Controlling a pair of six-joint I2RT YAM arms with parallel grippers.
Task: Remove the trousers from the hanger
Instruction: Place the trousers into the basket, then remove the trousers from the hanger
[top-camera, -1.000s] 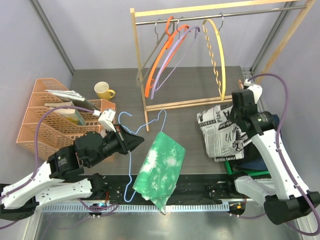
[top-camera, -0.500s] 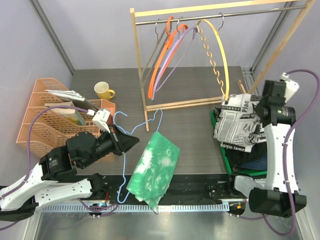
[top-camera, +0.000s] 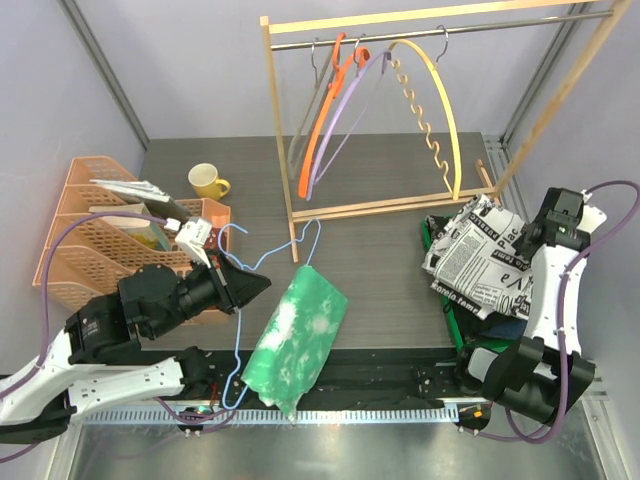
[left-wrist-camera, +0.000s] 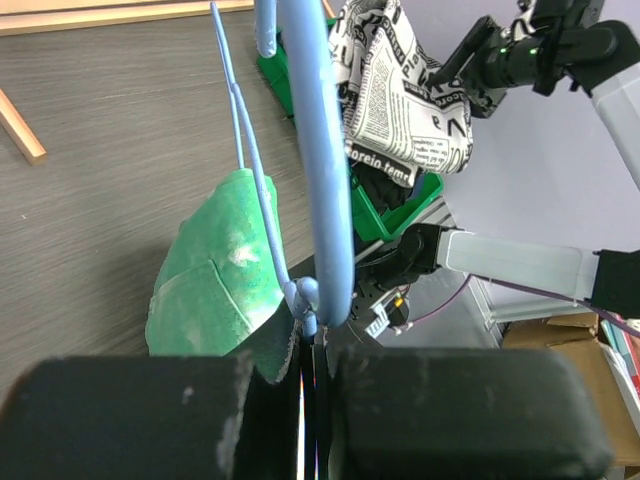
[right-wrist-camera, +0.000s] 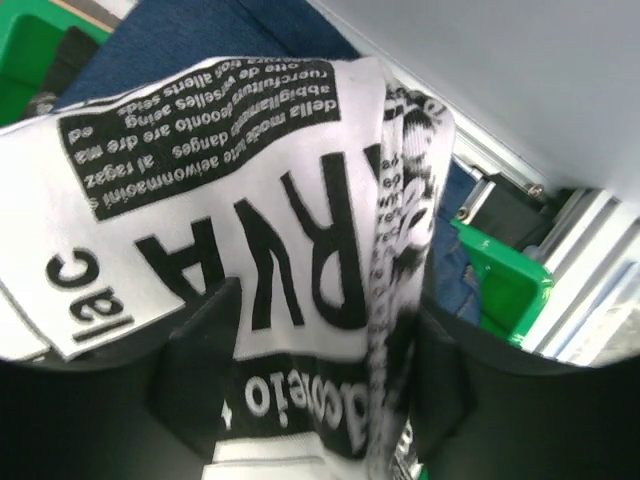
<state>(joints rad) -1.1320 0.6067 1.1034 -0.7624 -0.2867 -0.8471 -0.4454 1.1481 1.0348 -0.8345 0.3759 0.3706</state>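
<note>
The light-blue wire hanger (top-camera: 237, 335) is clamped by the left gripper (top-camera: 256, 288), whose jaws are closed tight on the wire just beside its twisted neck (seen most plainly in the left wrist view). The green-and-white mottled folded cloth trousers (top-camera: 295, 335) are hung on that hanger, at the lower centre of the top view. At the right of the frame, the white newspaper-print cloth trousers (top-camera: 480, 255) are heaped on the green plastic bin (top-camera: 448, 305). The right gripper (top-camera: 524, 238) is set over them with its jaws parted. Printed cloth lies between the fingers (right-wrist-camera: 205, 350), which are not closed on it.
</note>
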